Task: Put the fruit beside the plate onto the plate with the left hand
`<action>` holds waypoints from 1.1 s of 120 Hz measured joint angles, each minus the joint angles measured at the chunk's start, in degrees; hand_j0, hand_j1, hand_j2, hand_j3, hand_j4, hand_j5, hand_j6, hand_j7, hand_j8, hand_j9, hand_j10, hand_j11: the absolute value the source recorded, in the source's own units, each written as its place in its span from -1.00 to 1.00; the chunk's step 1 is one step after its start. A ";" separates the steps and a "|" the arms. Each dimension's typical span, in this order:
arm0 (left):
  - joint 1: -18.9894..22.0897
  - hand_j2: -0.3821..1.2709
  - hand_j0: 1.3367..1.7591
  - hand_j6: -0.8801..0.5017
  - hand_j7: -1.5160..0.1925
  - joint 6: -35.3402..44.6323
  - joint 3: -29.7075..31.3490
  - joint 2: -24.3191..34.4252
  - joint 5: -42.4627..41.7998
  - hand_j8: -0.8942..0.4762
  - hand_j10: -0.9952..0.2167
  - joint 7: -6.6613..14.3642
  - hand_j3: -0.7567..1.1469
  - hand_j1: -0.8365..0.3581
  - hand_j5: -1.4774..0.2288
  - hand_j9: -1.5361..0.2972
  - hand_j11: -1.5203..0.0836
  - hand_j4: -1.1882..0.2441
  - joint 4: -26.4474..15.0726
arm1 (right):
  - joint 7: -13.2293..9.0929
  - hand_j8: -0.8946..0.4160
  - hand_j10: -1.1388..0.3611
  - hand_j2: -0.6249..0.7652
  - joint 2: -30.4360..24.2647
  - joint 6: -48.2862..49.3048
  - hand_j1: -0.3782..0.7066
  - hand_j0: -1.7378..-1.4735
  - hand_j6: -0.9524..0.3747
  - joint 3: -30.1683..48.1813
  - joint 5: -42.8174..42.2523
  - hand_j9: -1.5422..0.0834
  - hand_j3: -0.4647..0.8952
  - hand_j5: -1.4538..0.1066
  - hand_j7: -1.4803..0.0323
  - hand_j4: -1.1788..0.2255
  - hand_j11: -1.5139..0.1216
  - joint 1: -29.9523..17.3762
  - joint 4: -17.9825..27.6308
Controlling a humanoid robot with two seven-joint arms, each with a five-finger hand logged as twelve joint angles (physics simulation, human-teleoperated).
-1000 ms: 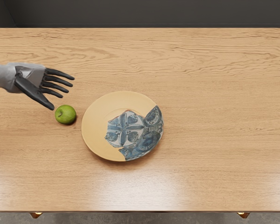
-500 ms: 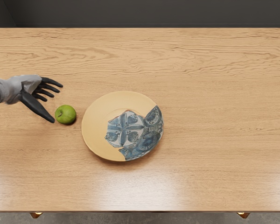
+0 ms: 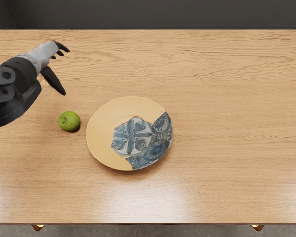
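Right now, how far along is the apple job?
Done: nothing; the green apple sits on the table beside the plate, off it. In hand: nothing; the left hand is open, apart from the apple. Left: grasp, lift, set on plate.

Wooden table [image 3: 227,74]. Tan plate [image 3: 104,121] with blue-patterned patch, left of centre. Green apple [image 3: 69,121] on bare wood, just beside plate's left rim. Left hand [image 3: 44,57] above far-left table, apart from apple, empty, thumb out.
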 joint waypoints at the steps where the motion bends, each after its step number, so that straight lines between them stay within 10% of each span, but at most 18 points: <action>1: -0.30 -0.48 0.52 -0.08 0.40 0.13 1.41 -0.75 -0.54 -0.05 0.24 0.01 -0.20 0.50 0.36 0.33 0.50 0.32 0.00 | 0.00 0.31 0.47 -0.11 0.00 -0.01 -0.87 -0.40 0.38 0.00 0.00 0.84 -0.32 0.80 0.89 0.63 0.79 0.00 -0.05; 32: -2.97 -0.48 0.52 -0.08 0.40 1.56 24.96 -13.04 -12.78 -0.05 0.24 0.10 -0.20 0.50 0.36 0.33 0.50 0.32 -2.93 | 0.08 0.31 0.47 -0.11 0.00 -0.27 -0.87 -0.40 0.38 0.00 0.00 0.84 -0.32 0.80 0.89 0.63 0.79 0.05 -0.67; 132: -14.89 -0.48 0.52 -0.08 0.40 1.69 30.50 -31.99 -33.06 -0.05 0.24 0.10 -0.20 0.50 0.36 0.33 0.50 0.32 -3.10 | 0.18 0.31 0.47 -0.11 0.00 -0.45 -0.87 -0.40 0.38 0.00 0.00 0.84 -0.32 0.80 0.89 0.63 0.79 0.14 -1.61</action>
